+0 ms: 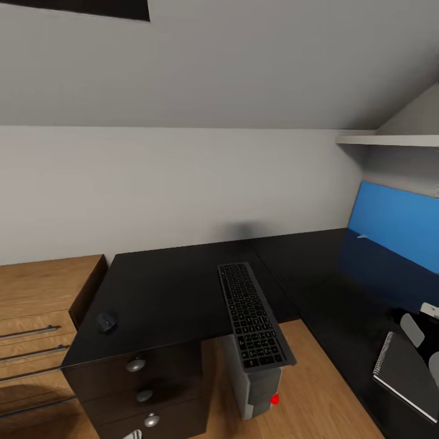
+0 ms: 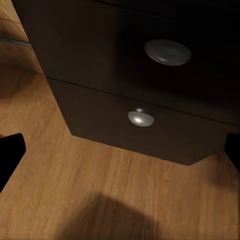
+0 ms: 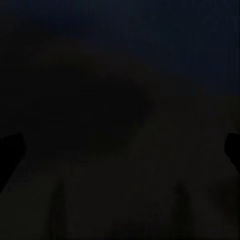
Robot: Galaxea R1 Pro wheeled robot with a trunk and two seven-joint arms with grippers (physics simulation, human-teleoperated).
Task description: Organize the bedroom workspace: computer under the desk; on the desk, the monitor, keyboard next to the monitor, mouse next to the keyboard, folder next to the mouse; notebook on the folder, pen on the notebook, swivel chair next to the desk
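Black and glossy, the desk (image 1: pixel 171 292) fills the corner before me. On it the keyboard (image 1: pixel 253 314) overhangs the front edge above the computer (image 1: pixel 259 390) on the wood floor; the mouse (image 1: pixel 107 321) sits near the left end. Well right, a large blue panel stands along the wall, the notebook (image 1: pixel 405 369) nearer me. My left gripper (image 2: pixel 120 155) hangs spread before the drawers (image 2: pixel 150 75); my right gripper (image 3: pixel 120 150), fingertips wide apart, faces darkness.

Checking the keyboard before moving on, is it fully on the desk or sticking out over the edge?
Sticking out: the keyboard lies on the desk, its near end past the front edge, over the computer.
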